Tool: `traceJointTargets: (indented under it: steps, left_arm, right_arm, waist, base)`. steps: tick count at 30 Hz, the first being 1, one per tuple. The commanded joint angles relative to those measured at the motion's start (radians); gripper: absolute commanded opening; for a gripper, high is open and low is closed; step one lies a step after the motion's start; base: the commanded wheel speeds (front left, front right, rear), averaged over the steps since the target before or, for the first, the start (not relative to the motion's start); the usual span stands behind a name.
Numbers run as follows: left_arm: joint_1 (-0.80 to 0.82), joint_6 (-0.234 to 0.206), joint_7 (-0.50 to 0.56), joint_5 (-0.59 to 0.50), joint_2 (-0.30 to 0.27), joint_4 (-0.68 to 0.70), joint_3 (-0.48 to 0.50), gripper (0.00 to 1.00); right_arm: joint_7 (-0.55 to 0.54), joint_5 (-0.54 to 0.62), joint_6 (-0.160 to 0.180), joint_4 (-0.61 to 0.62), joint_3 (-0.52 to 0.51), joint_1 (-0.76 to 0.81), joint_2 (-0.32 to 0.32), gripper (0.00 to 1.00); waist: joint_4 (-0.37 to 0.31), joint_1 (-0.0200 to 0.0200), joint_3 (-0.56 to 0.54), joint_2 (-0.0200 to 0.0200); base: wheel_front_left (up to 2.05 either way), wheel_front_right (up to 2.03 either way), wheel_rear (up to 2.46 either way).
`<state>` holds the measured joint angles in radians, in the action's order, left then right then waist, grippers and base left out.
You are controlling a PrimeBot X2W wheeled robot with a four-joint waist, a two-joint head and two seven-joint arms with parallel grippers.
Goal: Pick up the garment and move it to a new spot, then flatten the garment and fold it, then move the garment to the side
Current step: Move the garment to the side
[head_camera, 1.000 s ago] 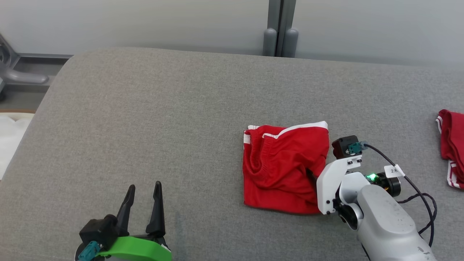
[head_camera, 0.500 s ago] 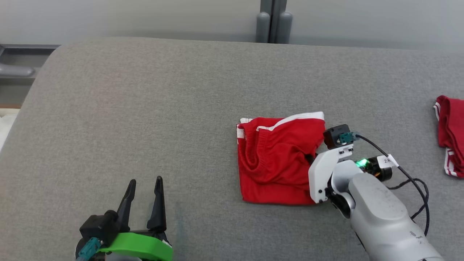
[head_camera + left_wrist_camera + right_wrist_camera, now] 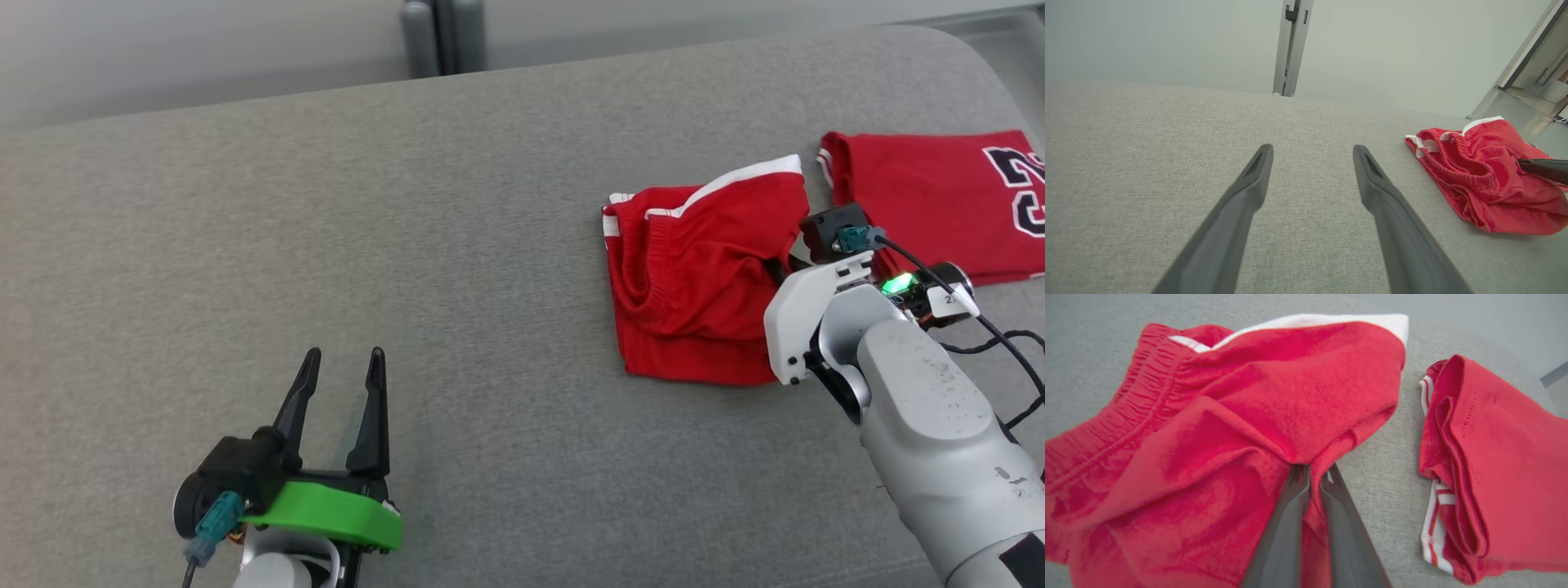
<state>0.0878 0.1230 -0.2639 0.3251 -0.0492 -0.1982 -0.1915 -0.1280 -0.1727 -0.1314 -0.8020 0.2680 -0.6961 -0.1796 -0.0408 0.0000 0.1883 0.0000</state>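
We have our right hand (image 3: 1314, 475) clamped on the garment (image 3: 694, 278), its two dark fingers (image 3: 1286, 522) drawn together on a fold at the cloth's 3 o'clock edge, where the red fabric puckers toward the grip. The garment, a pair of red shorts, lies bunched on the grey table (image 3: 408, 204) at about 2 o'clock in our head view, with white trim (image 3: 755, 171) along its 12 o'clock edge and a gathered waistband (image 3: 649, 245) toward 9 o'clock. Just beside it at 3 o'clock rests a folded red jersey (image 3: 914, 188) with dark lettering, and a narrow strip of table shows between the two in the right wrist view. A green lamp (image 3: 898, 284) glows on our right wrist. Our left hand (image 3: 344, 353) sits at 7 o'clock, well apart from the garment, fingers spread wide and pointing toward 12 o'clock above the grey cloth. A grey post (image 3: 441, 33) stands against the pale wall at 12 o'clock beyond the table's far edge.
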Motion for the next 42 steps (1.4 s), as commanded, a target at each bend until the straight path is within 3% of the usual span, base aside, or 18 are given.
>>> traceJointTargets:
  steps: [1,8,20,34,42]
  left_arm:
    - [0.025,0.003,0.0,-0.012,-0.003,0.0,-0.001,1.0]
    - [0.062,0.007,0.0,-0.035,-0.018,-0.016,-0.033,1.0]
    - [0.077,0.009,0.0,-0.026,-0.029,-0.026,-0.049,1.0]
    - [0.096,0.009,0.0,-0.017,-0.025,-0.023,-0.06,1.0]
    - [0.117,0.009,0.0,-0.019,-0.033,-0.023,-0.063,1.0]
  right_arm:
    - [0.003,0.012,0.002,0.018,0.0,-0.015,-0.007,0.0]
    - [-0.01,0.019,0.002,0.087,-0.008,-0.011,-0.014,0.0]
    - [-0.02,0.046,0.002,0.169,-0.016,-0.04,-0.007,0.0]
    - [-0.125,0.072,0.002,0.222,-0.047,-0.148,-0.185,0.0]
    - [-0.111,0.101,0.002,0.125,-0.187,-0.203,-0.248,0.0]
  waist:
    - [-0.145,0.0,0.063,0.0]
    - [-0.218,0.0,0.092,0.0]
    - [-0.198,0.0,0.109,0.0]
    - [-0.131,0.0,0.145,0.0]
    - [-0.082,0.0,0.19,0.0]
  base:
    - [0.0,0.0,0.0]
    - [0.0,0.0,0.0]
    - [0.0,0.0,0.0]
    - [0.0,0.0,0.0]
    - [0.0,0.0,0.0]
